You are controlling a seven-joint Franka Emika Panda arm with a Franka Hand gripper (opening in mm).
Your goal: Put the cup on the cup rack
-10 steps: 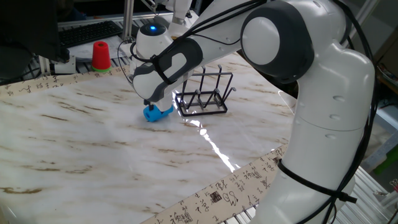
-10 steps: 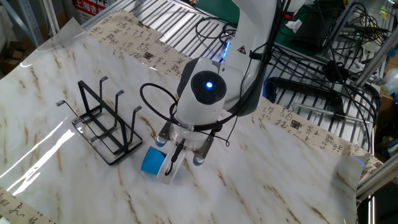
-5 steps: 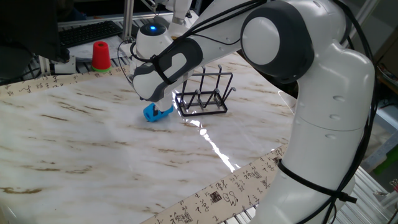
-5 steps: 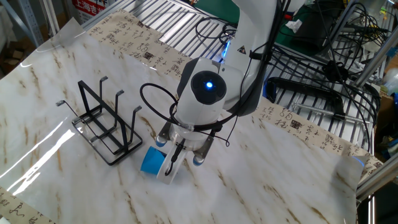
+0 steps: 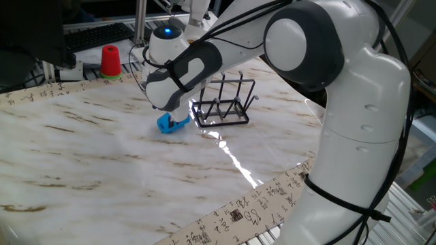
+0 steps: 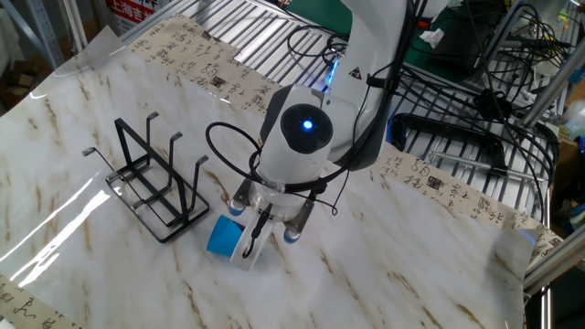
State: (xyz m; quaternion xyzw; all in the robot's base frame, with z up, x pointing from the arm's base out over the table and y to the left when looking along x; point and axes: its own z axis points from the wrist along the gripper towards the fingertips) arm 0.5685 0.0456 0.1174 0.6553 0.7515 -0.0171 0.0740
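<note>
Nothing has shifted over the last second: the end effector [image 6: 249, 249] stays at the cup [image 6: 222, 237], which lies on the desk [image 6: 411, 265] beside the cup rack [image 6: 151, 183], unlifted.

My own wrist covered most of my gripper [image 6: 259, 239], so how its jaws stood around the cup [image 6: 222, 236] could not be told. In one fixed view my forearm hid the top of the cup [image 5: 170, 123] and the left end of the cup rack [image 5: 223, 104]. The cup's dark mark was out of sight. The red cup [image 5: 110, 60] far left was too small for detail. My arm's base was cut off by the picture's bottom edge.
</note>
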